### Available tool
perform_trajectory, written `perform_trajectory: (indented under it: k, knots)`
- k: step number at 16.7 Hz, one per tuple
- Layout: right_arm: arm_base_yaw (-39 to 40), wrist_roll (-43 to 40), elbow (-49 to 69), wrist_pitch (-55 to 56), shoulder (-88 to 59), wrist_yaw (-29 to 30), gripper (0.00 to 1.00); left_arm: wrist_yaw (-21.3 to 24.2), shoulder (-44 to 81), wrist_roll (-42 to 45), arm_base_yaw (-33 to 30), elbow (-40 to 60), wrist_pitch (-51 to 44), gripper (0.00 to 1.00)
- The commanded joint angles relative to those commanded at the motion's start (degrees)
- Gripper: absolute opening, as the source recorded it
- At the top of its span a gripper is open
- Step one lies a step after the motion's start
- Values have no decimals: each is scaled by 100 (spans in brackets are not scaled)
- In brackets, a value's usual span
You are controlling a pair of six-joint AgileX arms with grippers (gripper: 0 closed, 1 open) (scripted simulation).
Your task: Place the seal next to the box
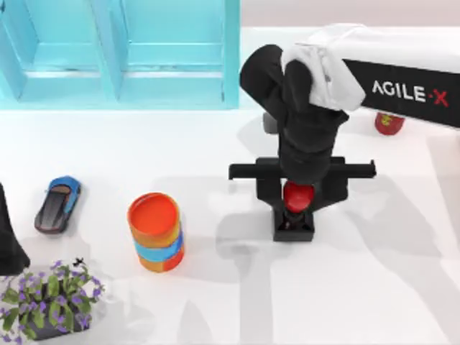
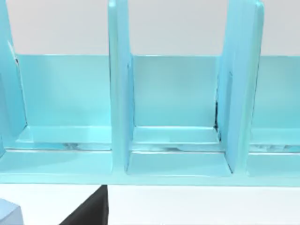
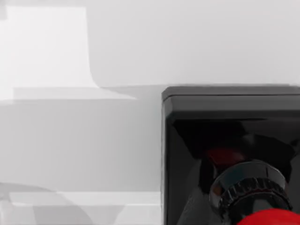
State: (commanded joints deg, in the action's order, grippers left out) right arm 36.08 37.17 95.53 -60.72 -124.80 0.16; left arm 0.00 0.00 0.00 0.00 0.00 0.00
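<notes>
The seal [image 1: 295,212], a black square block with a glossy red knob, stands near the middle of the table. My right gripper [image 1: 297,192] reaches down over it, its fingers [image 1: 269,191] open wide and clear of the red knob. The right wrist view shows the seal [image 3: 225,140] up close, its black base against the white table. The box [image 1: 122,54], a large cyan one with open compartments, stands at the back left, well apart from the seal; the left wrist view faces the box [image 2: 173,108]. My left arm [image 1: 8,241] is parked at the left edge.
A striped orange and blue cylinder [image 1: 156,231] stands left of the seal. A blue toy car [image 1: 58,203] and a potted purple plant [image 1: 50,298] sit at the front left. A red cylinder [image 1: 389,123] is behind the right arm.
</notes>
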Motion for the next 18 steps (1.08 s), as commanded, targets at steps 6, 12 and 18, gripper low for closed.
perform_trajectory:
  k: [6, 12, 18]
  knots:
    - [0, 0, 0, 0, 0, 0, 0, 0, 0, 0, 0, 0, 0, 100]
    - [-9, 4, 216, -231, 51, 5, 0, 0, 0, 0, 0, 0, 0, 100]
    - [-22, -3, 811, -1026, 218, -2, 0, 0, 0, 0, 0, 0, 0, 100]
